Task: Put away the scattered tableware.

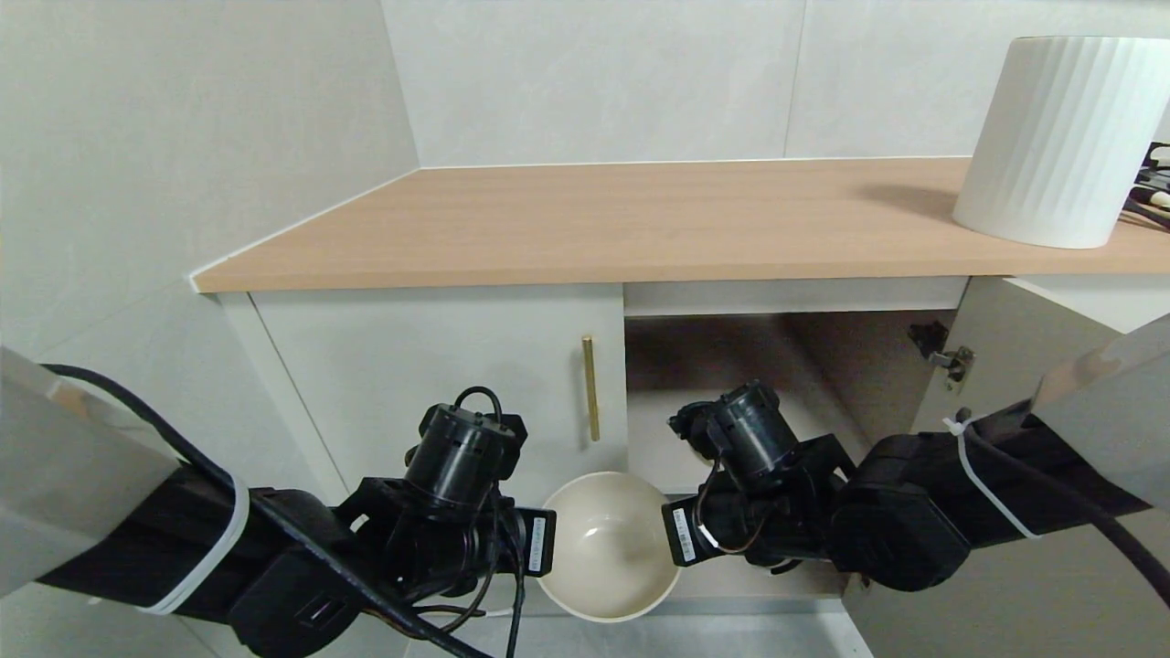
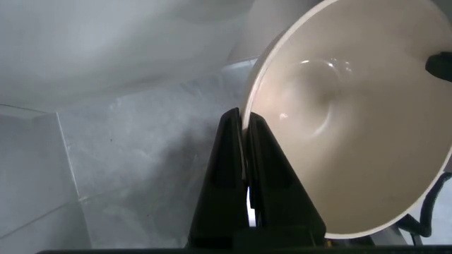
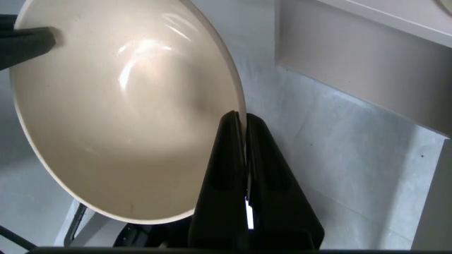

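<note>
Under the bench (image 1: pixel 594 219): a white cabinet (image 1: pixel 786 296) with its left door (image 1: pixel 430 366) shut and its right door (image 1: pixel 1033 366) swung out toward the robot, a hinge (image 1: pixel 951 361) showing on its inner face.
Open room: the compartment (image 1: pixel 731 356) between the shut door's edge and the swung door lies open, directly behind the bowl and the right arm.
Edges: a brass handle (image 1: pixel 590 387) stands upright on the shut door just beside the opening. The bench's left end meets the tiled wall (image 1: pixel 183 137) at the corner.
Bench top: a white ribbed container (image 1: pixel 1060 137) stands at the far right, well apart from the grippers.
Writing: a small white sticker (image 1: pixel 537 541) sits on the left gripper's black housing and another on the right one; the print is too small to read.
Bowl: a cream bowl (image 1: pixel 608 548) is held in the air in front of the cabinet's lower part, mouth facing up, with grey floor (image 2: pixel 141 162) below it.
Left gripper: the left gripper (image 1: pixel 546 541) is clamped narrow on the bowl's left rim. The left wrist view shows the rim of the bowl (image 2: pixel 346 120) pinched between the fingers (image 2: pixel 229 155).
Right gripper: the right gripper (image 1: pixel 672 537) is closed likewise on the opposite rim. In the right wrist view the bowl (image 3: pixel 127 106) has its rim wedged between the two fingers (image 3: pixel 265 162).
Relation: the bowl hangs between the two grippers, each touching one side of it.
</note>
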Tool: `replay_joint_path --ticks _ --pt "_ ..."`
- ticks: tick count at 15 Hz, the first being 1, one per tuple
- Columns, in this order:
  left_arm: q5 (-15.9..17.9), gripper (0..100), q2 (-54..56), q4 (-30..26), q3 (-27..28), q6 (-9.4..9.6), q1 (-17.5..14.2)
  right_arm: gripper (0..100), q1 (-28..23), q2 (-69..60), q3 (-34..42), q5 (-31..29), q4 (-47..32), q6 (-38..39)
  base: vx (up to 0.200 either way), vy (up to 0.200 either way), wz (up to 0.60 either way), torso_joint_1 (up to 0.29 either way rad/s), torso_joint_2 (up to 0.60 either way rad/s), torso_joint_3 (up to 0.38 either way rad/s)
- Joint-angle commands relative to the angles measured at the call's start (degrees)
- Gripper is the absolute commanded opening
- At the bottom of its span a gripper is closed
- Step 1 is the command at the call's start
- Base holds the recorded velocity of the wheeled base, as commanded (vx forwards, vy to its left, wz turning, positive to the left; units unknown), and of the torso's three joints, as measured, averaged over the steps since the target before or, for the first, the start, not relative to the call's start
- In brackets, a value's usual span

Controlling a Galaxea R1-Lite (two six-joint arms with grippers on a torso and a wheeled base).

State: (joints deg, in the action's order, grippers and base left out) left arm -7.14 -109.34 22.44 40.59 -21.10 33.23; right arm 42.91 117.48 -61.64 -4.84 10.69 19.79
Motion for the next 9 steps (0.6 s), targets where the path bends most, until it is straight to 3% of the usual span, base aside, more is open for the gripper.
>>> replay_joint_path --ticks 1,2,3,9 --pt "-0.2 0 0.1 0.0 0.0 0.01 0.0 0 0.0 0.1 -0.1 -0.1 -0.1 0.0 0.0 0.0 0.0 0.0 0.0 0.0" --pt "-0.2 0 0.1 0.0 0.0 0.01 0.0 0 0.0 0.1 0.0 -0.1 -0.1 0.0 0.0 0.0 0.0 0.0 0.0 0.0" --pt "-0.2 100 0.0 0.0 0.0 0.01 0.1 0 0.0 0.1 0.0 -0.1 -0.1 0.0 0.0 0.0 0.0 0.0 0.0 0.0" --pt "-0.2 100 0.4 0.3 0.3 -0.08 -0.1 0 -1.3 1.2 0.1 -0.1 -0.1 -0.4 0.0 0.0 0.0 0.0 0.0 0.0"
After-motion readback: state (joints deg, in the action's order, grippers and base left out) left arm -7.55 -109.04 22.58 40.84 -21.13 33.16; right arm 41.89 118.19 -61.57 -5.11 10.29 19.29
